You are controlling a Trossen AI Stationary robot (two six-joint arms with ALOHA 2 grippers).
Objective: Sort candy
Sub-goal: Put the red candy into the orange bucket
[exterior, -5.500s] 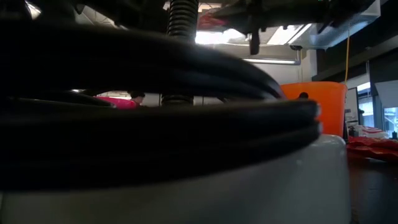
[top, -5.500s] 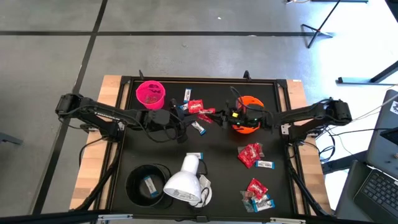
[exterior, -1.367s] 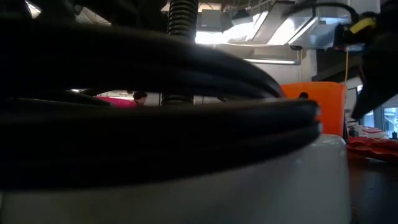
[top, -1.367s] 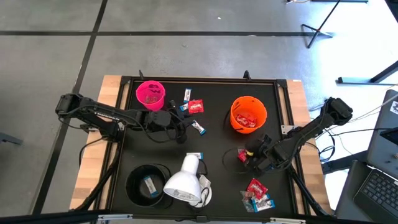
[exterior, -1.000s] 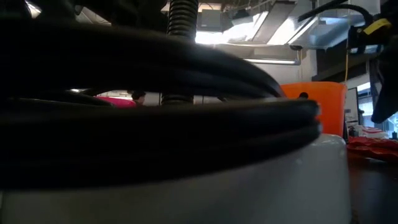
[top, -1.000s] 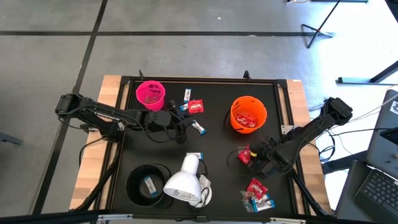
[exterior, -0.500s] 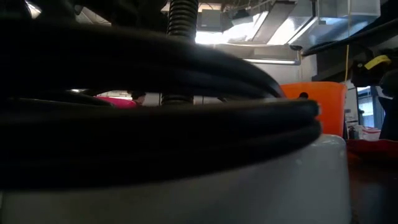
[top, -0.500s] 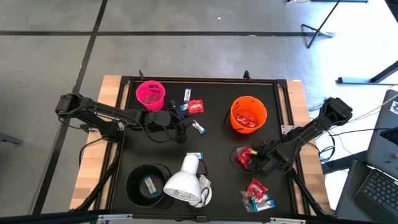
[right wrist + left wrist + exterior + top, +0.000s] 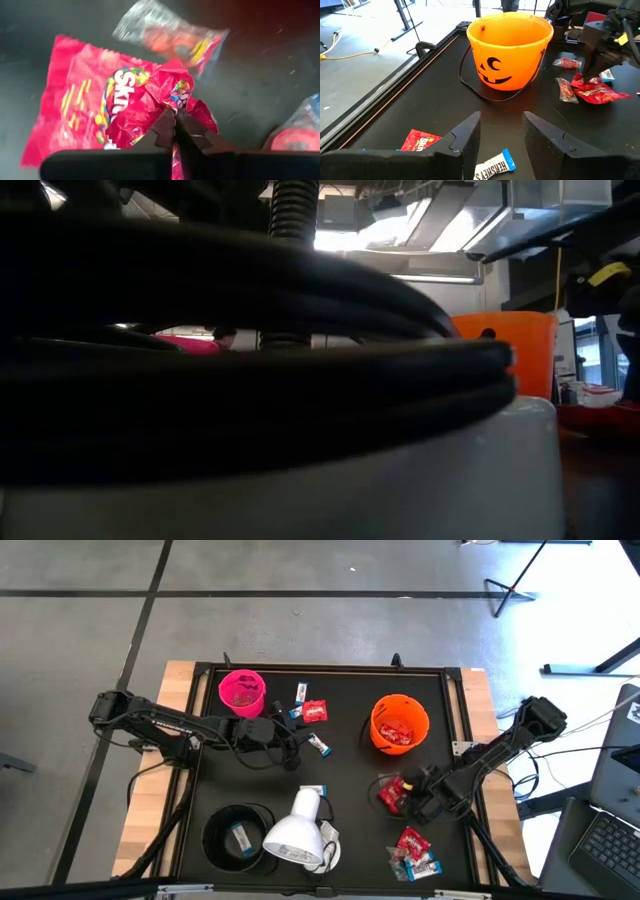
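Note:
My right gripper (image 9: 407, 796) points down at the table's right middle and is shut on a red candy packet (image 9: 100, 105). A clear-wrapped sweet (image 9: 172, 37) lies just beyond that packet. My left gripper (image 9: 501, 131) hovers open at the table's far middle with nothing between its fingers; a white-and-blue bar (image 9: 492, 166) and another red packet (image 9: 420, 141) lie below it. More candy (image 9: 415, 852) lies at the near right. The orange cup (image 9: 400, 724) holds red packets, and the pink cup (image 9: 242, 690) stands at the far left. My right gripper pinches a crumpled, raised fold of the red packet (image 9: 176, 98) between its two fingertips. The fingers come from above, slanting down. The rest of the packet (image 9: 597, 93) lies spread on the table.
A black cup (image 9: 238, 835) with a bar in it stands at the near left. Beside it lies the white lamp head (image 9: 295, 832); black cables and the lamp's white base fill most of the low view. A blue-wrapped bar (image 9: 301, 692) and a red packet (image 9: 314, 710) lie at the far middle.
My right gripper has sunk toward the table, down onto the red packet beside the orange cup. My left arm has kept still.

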